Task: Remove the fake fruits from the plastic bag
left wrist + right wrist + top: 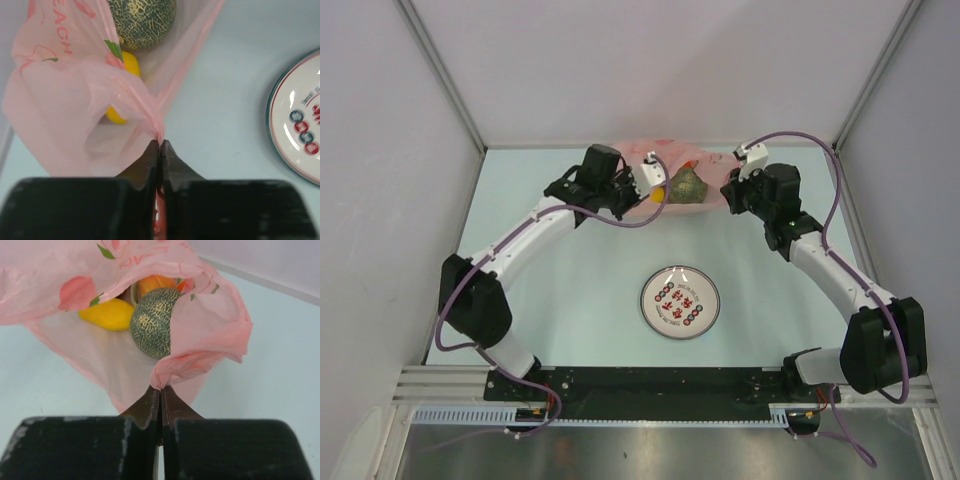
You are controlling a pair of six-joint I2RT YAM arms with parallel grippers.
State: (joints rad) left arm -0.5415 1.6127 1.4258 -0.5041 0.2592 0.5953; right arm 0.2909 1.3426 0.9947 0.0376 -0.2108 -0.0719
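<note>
The pink plastic bag [642, 152] lies at the far edge of the table [570, 290] with its mouth gaping. The netted melon [152, 322] sits just inside the opening, a yellow fruit [107, 314] beside it and an orange one [155, 284] deeper in. My left jaws are pressed together on a gathered fold of the bag's rim on one side, and my right jaws pinch the rim on the other side, just in front of the melon. The printed white plate [680, 302] sits well apart from the bag, nearer my bases.
</note>
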